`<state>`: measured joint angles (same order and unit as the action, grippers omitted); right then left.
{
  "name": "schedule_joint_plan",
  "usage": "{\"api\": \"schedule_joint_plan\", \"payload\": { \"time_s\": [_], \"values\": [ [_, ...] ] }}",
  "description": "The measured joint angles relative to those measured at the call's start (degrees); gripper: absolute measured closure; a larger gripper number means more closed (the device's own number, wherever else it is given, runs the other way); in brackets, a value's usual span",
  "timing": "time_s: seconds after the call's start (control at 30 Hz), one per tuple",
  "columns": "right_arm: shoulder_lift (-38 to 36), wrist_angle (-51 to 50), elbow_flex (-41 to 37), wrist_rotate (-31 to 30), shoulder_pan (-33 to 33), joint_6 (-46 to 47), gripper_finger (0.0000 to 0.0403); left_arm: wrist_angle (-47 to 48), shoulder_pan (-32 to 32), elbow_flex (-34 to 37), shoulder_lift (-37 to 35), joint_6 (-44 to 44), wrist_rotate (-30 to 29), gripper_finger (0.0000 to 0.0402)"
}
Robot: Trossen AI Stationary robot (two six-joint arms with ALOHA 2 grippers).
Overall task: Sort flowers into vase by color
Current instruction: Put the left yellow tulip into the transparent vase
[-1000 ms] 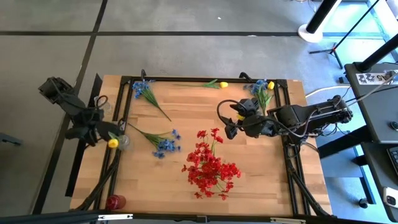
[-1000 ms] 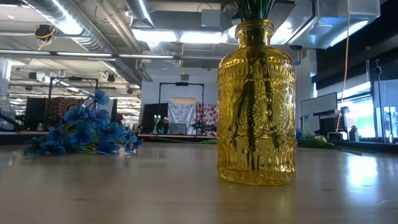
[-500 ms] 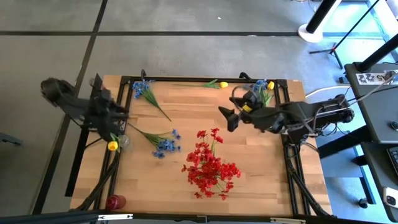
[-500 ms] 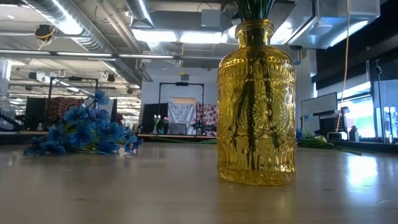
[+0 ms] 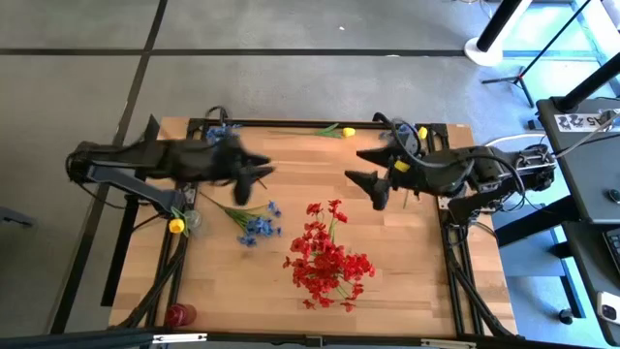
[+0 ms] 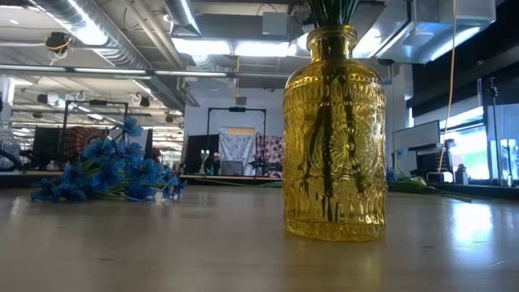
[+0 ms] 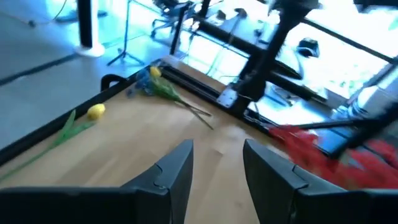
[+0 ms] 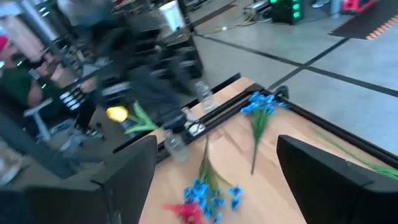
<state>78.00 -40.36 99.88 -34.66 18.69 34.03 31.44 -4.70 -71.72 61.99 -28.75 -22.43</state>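
Low view: wooden table (image 6: 203,243), yellow vase (image 6: 333,134), workshop behind.

Flowers (image 5: 327,260) lie mid-table — apparently between both arms.

In the low view, the top edge cuts off the green stems (image 6: 331,11) rising from the yellow vase (image 6: 333,134), so we cannot see their blooms. At the left of the high view, the blurred left gripper (image 5: 254,172) covers part of a blue sprig (image 5: 219,136). At the lower right of the left wrist view, the red flowers (image 7: 339,152) smear into streaks. In the right wrist view, the left arm (image 8: 146,78), upper left, is a dark blur.
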Motion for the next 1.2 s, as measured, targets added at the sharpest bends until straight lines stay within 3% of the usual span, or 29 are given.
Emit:
{"api": "schedule_joint_plan", "payload": {
  "time_s": [0.13,0.33,0.5,0.63,0.77,0.93,1.2],
  "values": [
    [0.02,-1.81,0.04,-0.95,3.20,-1.33,0.0072,-0.47,9.34,0.00,7.29,-0.66,7.73,0.0264],
    [-1.29,-2.10,0.06,-1.75,9.20,-2.45,0.0072,2.60,14.61,0.00,17.24,2.86,9.58,0.0264],
    [-2.65,-5.96,0.07,-2.66,13.55,3.15,0.0072,4.08,25.41,0.04,21.99,5.57,16.59,0.0264],
    [-2.78,-11.09,0.07,-5.91,15.64,8.72,0.0072,3.81,35.99,-0.02,25.57,14.57,19.31,0.0264],
    [-2.80,-15.25,0.07,-6.68,15.46,13.09,0.0072,3.30,43.19,-0.19,32.10,25.57,22.00,0.0264],
    [-3.36,-16.91,0.07,-8.73,11.98,13.73,0.0072,3.60,48.59,-4.05,43.74,32.39,22.16,0.0264],
    [-6.79,-17.15,0.07,-4.31,-0.88,10.37,0.0072,3.23,52.63,-9.26,54.66,36.82,23.06,0.0264]
  ]
}}
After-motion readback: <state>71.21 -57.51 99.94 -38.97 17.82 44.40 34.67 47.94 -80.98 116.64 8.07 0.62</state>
